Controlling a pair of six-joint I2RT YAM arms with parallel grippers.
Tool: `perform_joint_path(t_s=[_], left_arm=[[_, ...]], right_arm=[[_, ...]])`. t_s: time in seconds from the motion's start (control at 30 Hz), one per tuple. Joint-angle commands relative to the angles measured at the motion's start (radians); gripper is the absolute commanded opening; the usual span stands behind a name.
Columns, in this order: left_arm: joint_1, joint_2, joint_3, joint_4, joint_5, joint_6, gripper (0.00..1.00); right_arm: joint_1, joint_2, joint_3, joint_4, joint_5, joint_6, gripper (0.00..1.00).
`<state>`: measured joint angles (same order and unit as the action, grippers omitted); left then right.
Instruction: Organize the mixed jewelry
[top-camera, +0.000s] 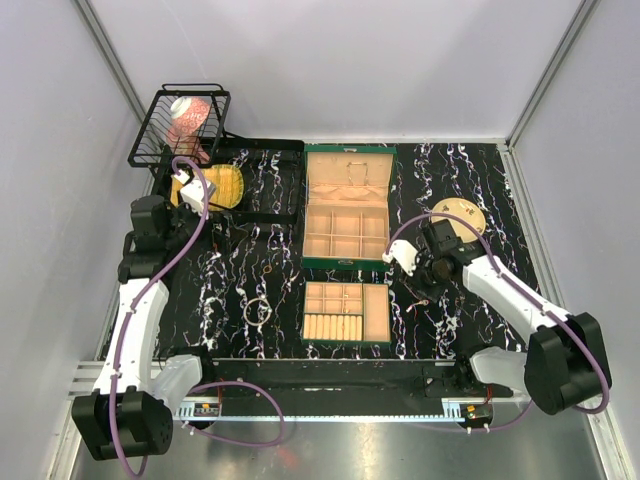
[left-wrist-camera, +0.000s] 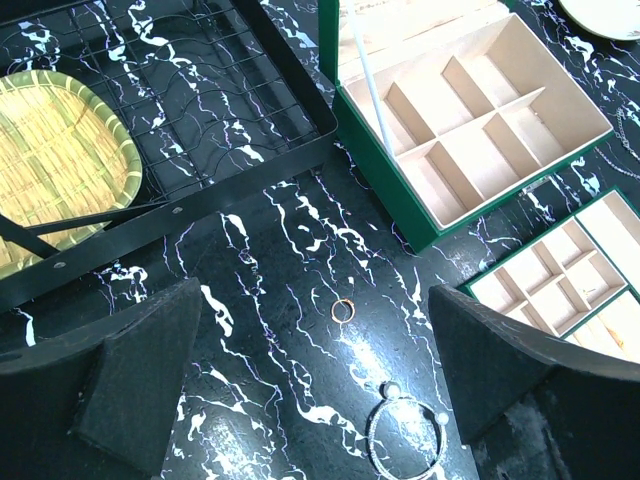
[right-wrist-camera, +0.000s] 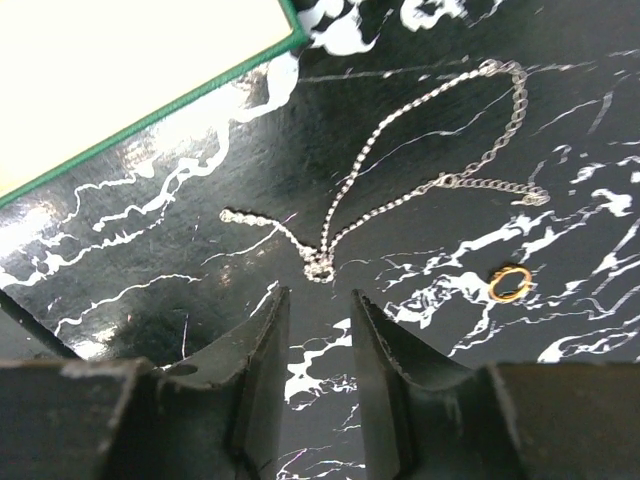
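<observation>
Right end effector (right-wrist-camera: 318, 300), fine looped silver chain (right-wrist-camera: 447, 181), gold ring (right-wrist-camera: 509, 282)

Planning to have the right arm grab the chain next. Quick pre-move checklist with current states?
1. Right gripper empty: ok, jaws narrowly apart, nothing between them.
2. Chain reachable: ok, lying flat just ahead of that gripper.
3. Chain free of knots: cannot tell, its strands cross each other.
4. Gold ring clear of the chain: ok, apart from it, off to one side.
5. Green box ready: ok, open, visible compartments bare.
6. Left gripper out of the way: ok, open and empty, over the small ring and bangle, left of the box.
</observation>
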<state>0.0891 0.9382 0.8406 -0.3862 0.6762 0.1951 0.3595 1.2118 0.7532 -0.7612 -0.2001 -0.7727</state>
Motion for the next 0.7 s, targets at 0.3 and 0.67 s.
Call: perform_joint_path(t_s=[0.3, 0.67], left_arm=[[-0.006, -0.001, -0.003, 0.079, -0.004, 0.020, 0.99], [-0.009, 0.004, -0.003, 0.086, -0.009, 0.018, 0.99]], right_arm=[[0.006, 0.074, -0.087, 0.106, 0.036, -0.033, 0.52], [0.004, 0.110, -0.115, 0.177, 0.068, -0.056, 0.53]])
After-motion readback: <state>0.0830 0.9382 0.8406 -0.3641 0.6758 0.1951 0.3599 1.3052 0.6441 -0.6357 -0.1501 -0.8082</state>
